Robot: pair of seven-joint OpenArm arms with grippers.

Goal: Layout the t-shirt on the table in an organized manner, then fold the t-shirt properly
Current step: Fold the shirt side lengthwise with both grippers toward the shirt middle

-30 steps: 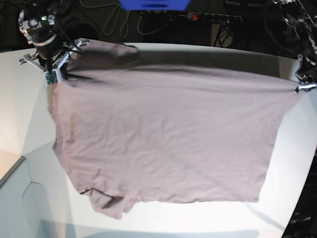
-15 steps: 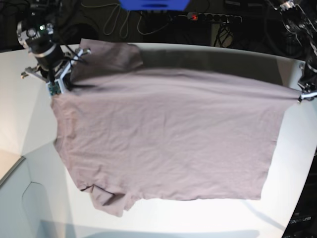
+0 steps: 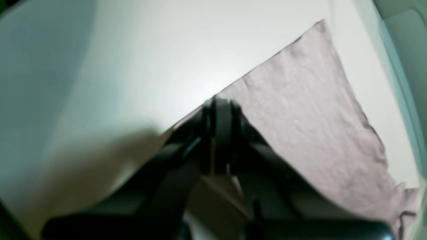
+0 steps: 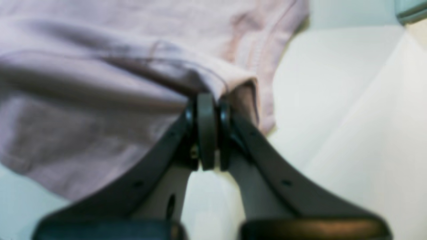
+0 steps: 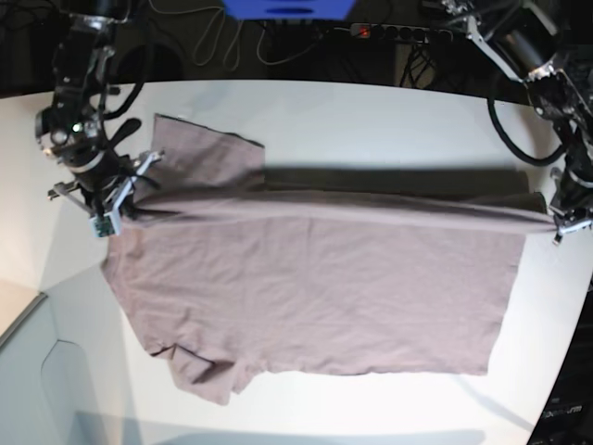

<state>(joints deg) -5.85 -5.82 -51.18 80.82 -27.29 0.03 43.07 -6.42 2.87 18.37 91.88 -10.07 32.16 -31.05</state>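
Folding the far edge of the t-shirt (image 5: pixel 315 278) toward the near side, both claws clamped on cloth.

Right claw (image 4: pixel 206 100) pinches a bunched shoulder corner and left claw (image 3: pixel 222 103) grips the opposite corner; in the base view both have come nearer over the last second, drawing the lifted edge taut across the bench (image 5: pixel 389 107). The back portion now doubles over the flat body, so the first fold looks underway, while the near corner is still rumpled.

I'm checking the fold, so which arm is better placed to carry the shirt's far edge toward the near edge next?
Neither alone, probably: the left hand and right hand each pinch one end of the t-shirt's raised far edge, stretched taut between them.
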